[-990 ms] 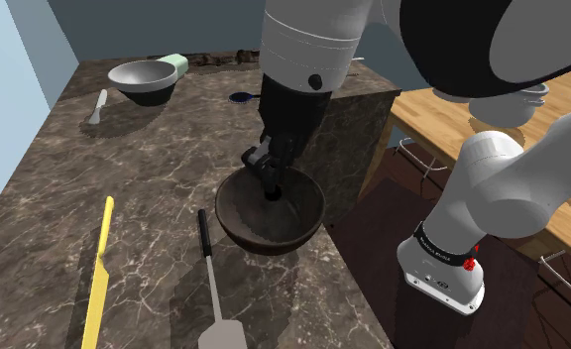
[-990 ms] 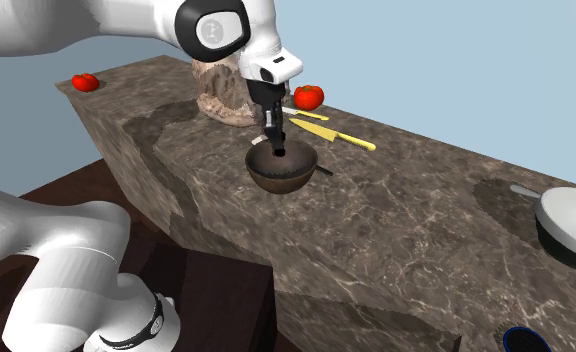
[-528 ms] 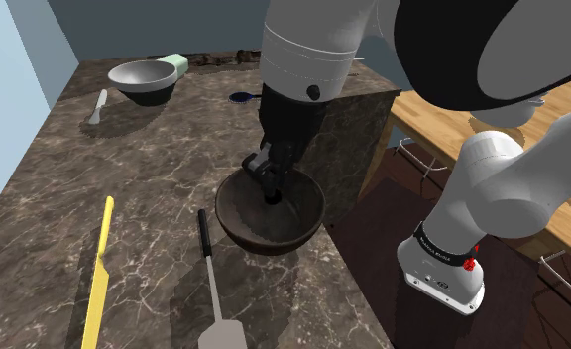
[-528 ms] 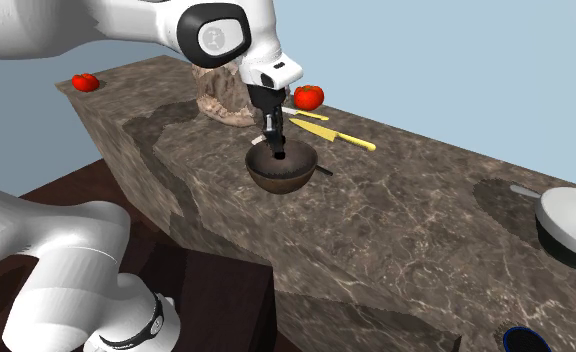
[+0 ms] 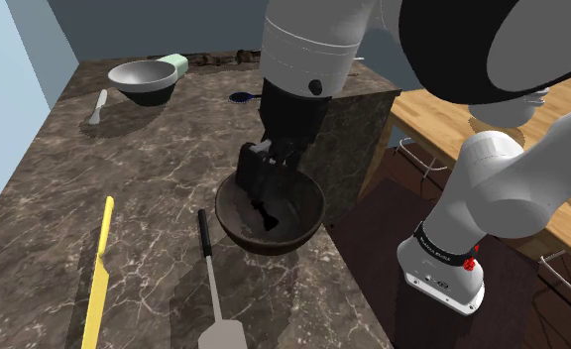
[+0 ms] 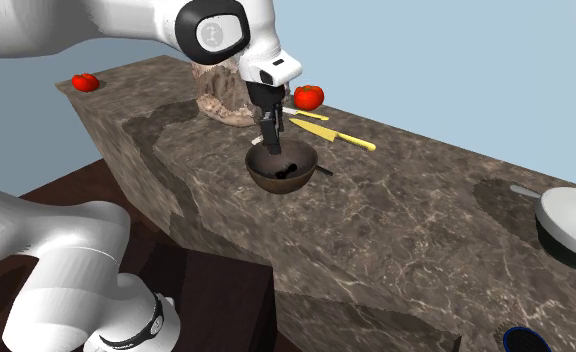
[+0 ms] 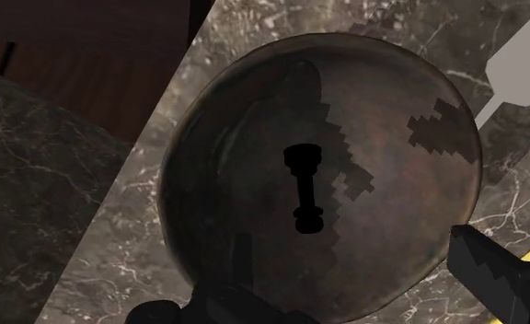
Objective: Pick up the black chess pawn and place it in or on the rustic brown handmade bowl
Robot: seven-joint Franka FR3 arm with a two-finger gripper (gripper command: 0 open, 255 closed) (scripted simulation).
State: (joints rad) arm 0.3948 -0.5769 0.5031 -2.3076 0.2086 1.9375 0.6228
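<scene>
Item: black chess pawn (image 7: 303, 189), a second ago pinched upright in the end effector (image 5: 262, 183) above the bowl; now released and lying on its side on the floor of the dark brown bowl (image 5: 274, 241), near the middle. Long axis level, crosswise to the line joining the two fingers (image 7: 493, 274), narrower end nearer them. End effector: fingers now spread well apart, touching nothing, low over the bowl on the marble tabletop (image 5: 145, 178).
</scene>
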